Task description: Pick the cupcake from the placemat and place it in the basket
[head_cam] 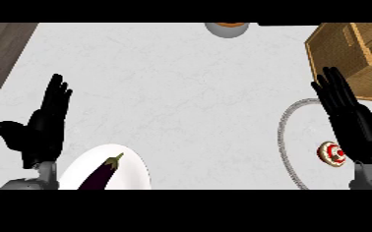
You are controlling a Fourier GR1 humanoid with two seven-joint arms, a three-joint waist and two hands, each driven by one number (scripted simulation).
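My right robot hand (347,115) is released, fingers straight, above the placemat (285,128). The cupcake (332,154) lies on that placemat, just beside my wrist and toward me. The basket (341,49) sits beyond the fingertips. My left robot hand (44,125) rests open, well apart.

**No readable text in view**

No words, brand names, numbers or labels can be read anywhere on the counter. The only mark resembling a sign is the pattern of red and white rings on top of the cupcake (331,153), and it carries no letters or digits. The basket (341,51), the plate (80,169) and the placemat (287,142) bear no print that shows.
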